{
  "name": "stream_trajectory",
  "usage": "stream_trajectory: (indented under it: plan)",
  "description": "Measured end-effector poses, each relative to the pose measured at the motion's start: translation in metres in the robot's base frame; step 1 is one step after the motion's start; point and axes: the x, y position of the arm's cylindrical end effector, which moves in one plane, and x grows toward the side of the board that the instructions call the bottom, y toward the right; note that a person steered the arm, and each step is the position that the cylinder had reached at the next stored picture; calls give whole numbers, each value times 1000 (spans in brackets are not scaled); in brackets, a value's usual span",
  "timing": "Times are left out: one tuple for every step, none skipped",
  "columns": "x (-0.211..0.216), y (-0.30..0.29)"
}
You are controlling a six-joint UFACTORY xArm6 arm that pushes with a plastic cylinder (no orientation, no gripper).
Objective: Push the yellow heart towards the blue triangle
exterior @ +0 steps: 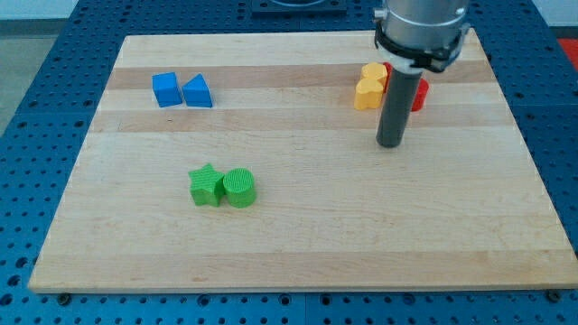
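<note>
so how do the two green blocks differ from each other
The green star has pointed arms and a jagged outline; the green cylinder is round with a smooth side. The star lies toward the view's left, the cylinder toward the view's right, and they sit side by side, apparently touching. Both share the same green, look similar in size, and lie flat on the wooden board, far from my tip.

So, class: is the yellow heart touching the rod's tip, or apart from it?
Apart. My tip rests on bare board below and right of the yellow heart, which sits against another yellow block.
</note>
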Motion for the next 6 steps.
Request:
stream_trajectory:
  plan:
    - [-54, 1]
    - [-91, 3]
    - [-98, -3]
    - [-98, -25]
    - [-87, -50]
    - [-62, -74]
